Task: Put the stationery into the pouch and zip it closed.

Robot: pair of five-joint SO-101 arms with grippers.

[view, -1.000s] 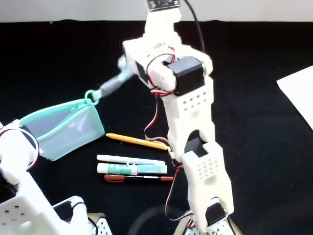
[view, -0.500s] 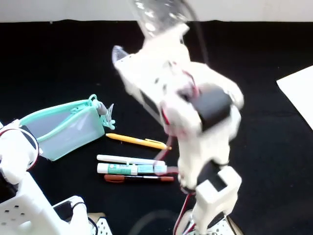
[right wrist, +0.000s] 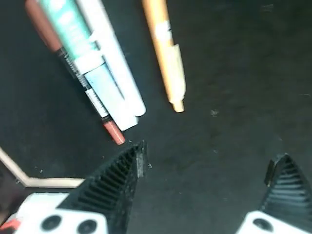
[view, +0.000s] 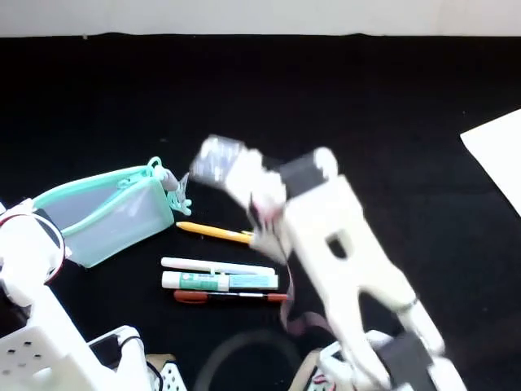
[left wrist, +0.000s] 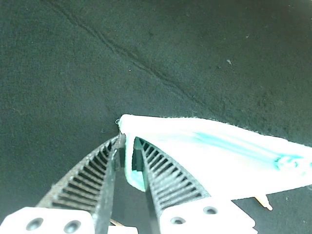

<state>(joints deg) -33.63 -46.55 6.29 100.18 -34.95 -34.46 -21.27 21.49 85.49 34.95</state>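
Note:
A teal pouch [view: 106, 213] lies at the left of the black table, its zipper pull [view: 169, 177] at the right end. My left gripper [left wrist: 127, 146] is shut on the pouch's [left wrist: 209, 156] left edge. An orange pen [view: 216, 233], a white pen [view: 216, 266], a green-and-white marker [view: 220, 282] and a red-brown pen [view: 232, 297] lie just right of the pouch. My right arm [view: 342, 244] hangs over them. My right gripper [right wrist: 207, 175] is open above bare cloth, near the tips of the orange pen [right wrist: 165, 53], white pen [right wrist: 112, 63], marker [right wrist: 68, 29] and red-brown pen [right wrist: 113, 131].
A white sheet [view: 498, 155] lies at the table's right edge. The left arm's base [view: 49, 342] fills the near-left corner. Black cloth stretches across the back of the table.
My right gripper let go of the zipper pull, and the arm swung back and down from the pouch to above the pens. The pouch and left arm stayed put.

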